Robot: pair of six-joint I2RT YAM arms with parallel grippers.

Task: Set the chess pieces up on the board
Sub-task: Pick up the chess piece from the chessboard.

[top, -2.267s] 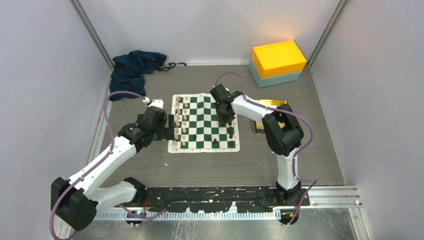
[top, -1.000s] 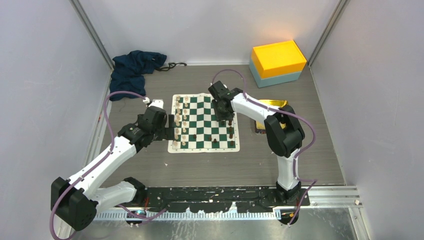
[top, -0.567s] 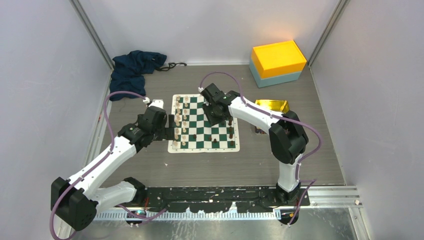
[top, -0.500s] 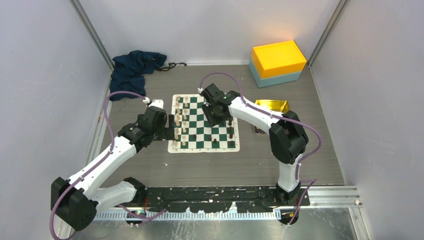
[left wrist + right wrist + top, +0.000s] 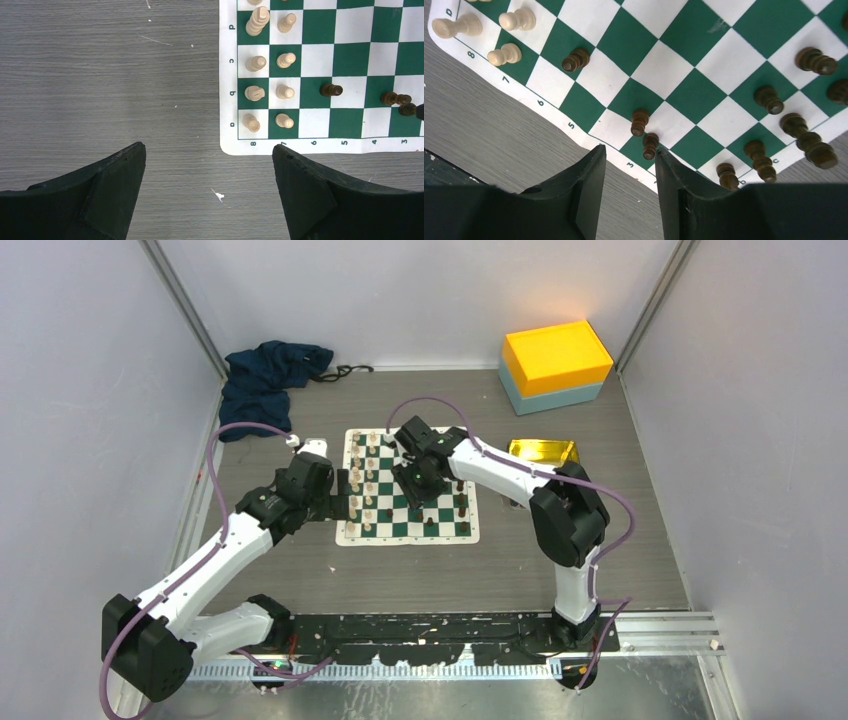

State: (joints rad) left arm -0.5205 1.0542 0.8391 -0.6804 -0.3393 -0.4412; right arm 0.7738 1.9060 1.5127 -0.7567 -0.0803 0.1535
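Now right pincer (image 5: 629, 150) hovers parted, empty, over board (image 5: 664, 65); next, I reckon, clamp nearest dark pawn (image 5: 650, 145). Left pincer (image 5: 208, 147) gaping, empty.

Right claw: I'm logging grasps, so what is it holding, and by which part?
Nothing. The right claw is empty, its fingers apart above the board; the nearest dark pawn stands free on a square.
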